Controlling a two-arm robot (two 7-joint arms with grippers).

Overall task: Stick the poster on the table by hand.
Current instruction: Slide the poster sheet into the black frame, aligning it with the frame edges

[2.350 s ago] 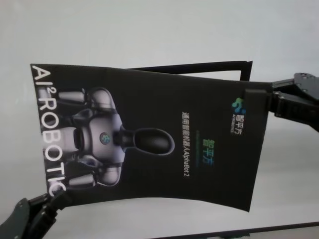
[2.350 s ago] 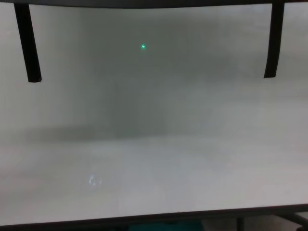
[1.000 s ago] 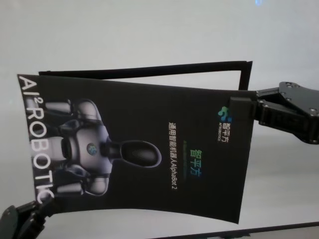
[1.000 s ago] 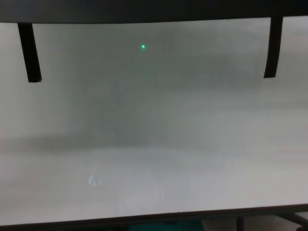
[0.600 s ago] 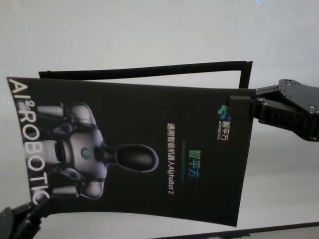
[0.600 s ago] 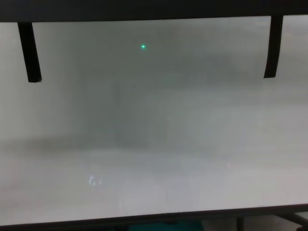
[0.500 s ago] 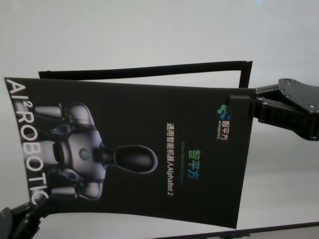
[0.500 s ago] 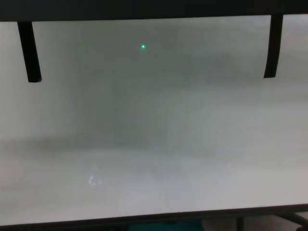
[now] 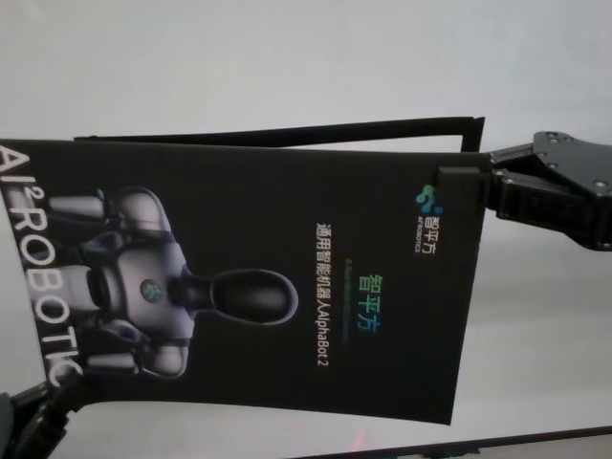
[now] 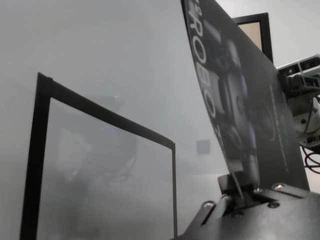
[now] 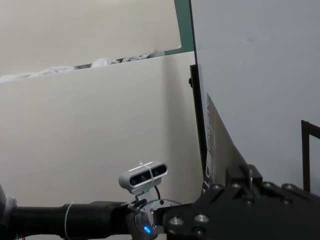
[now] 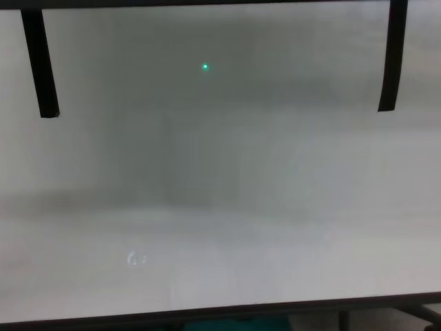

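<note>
Change: since the earlier head view the poster (image 9: 258,287) has slid toward the robot's left, its lettered edge now cut by the picture's side, and its far edge leaves the long frame line behind it in view.
Poster: held up off the table (image 9: 287,57), spread between two diagonal corners, glossy face toward the head camera, near edge bowing slightly.
Handling: looks light, thin and floppy, with a slick face; I'd judge it creases or slips easily, so corner pinches with gentle tension suit it best.
Right gripper (image 9: 457,187): clamped on the far right corner, beside the small logo.
Left gripper (image 10: 235,192): pinching the near left corner, jaws closed on the sheet's edge in its wrist view.
Frame (image 10: 100,120): thin black outline on the table; its two side strips (image 12: 40,65) show in the chest view.
Risk: uneven lowering would probably trap a wrinkle.
</note>
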